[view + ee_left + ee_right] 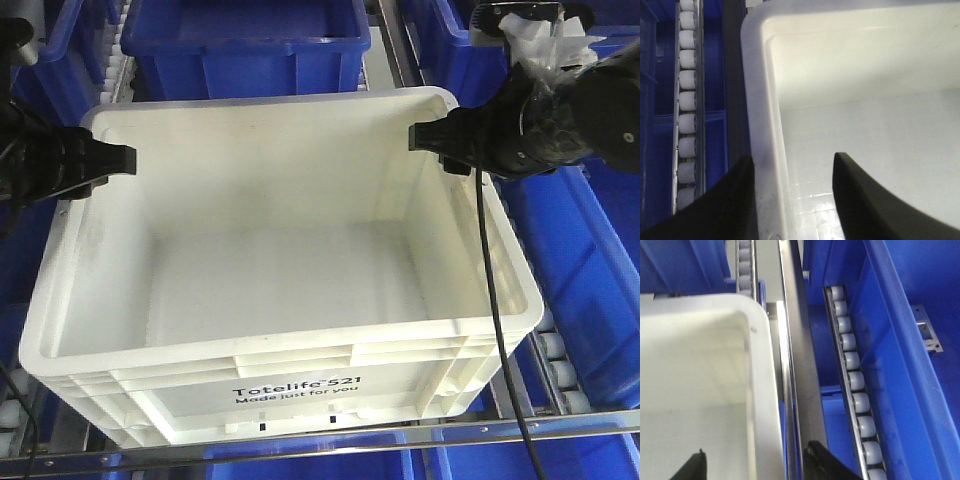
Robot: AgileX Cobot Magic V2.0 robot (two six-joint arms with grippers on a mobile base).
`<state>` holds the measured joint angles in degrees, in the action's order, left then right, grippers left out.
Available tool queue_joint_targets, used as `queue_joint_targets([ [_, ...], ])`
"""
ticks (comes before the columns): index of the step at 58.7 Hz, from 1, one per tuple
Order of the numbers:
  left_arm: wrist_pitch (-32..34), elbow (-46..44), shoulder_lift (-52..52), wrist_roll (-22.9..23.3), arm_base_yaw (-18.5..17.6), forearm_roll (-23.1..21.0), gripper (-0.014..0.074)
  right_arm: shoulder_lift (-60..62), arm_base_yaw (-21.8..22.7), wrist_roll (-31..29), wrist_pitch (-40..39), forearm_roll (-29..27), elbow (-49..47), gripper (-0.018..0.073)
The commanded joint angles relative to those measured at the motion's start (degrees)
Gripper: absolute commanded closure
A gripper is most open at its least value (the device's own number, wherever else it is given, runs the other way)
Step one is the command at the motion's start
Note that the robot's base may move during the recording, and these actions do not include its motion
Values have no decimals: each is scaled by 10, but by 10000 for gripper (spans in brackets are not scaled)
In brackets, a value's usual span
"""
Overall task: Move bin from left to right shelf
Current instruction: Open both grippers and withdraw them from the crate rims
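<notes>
The white bin, printed "Totelife 521", fills the middle of the front view and is empty. My left gripper is at its left rim near the back corner. In the left wrist view the left gripper is open, one finger outside the bin's wall and one well inside. My right gripper is at the right rim near the back. In the right wrist view the right gripper also stands open, straddling the bin's wall.
Blue bins stand behind and to the right of the white one. Roller tracks and metal rails run close along both sides. A metal front bar crosses below.
</notes>
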<state>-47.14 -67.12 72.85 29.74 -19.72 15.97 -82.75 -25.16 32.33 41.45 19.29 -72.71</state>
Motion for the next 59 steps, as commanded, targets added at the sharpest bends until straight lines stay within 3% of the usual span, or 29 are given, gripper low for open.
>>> queue_joint_targets([
  [1,29,-15,-27,-10,-4,2,248,40,0,-17,-41,20,6,169],
  [16,97,63,-101,-28,-4,2,248,126,0,-55,-121,39,108,169],
  [27,147,129,-196,-67,-4,2,248,216,0,-80,-167,38,188,169],
  [42,158,199,-334,-74,-4,-7,249,362,0,-101,-205,25,295,169],
  [51,166,237,-411,-147,-4,-82,263,465,0,-127,-213,24,356,173],
  [59,168,277,-481,-276,-4,-198,277,566,0,-140,-211,23,412,173],
])
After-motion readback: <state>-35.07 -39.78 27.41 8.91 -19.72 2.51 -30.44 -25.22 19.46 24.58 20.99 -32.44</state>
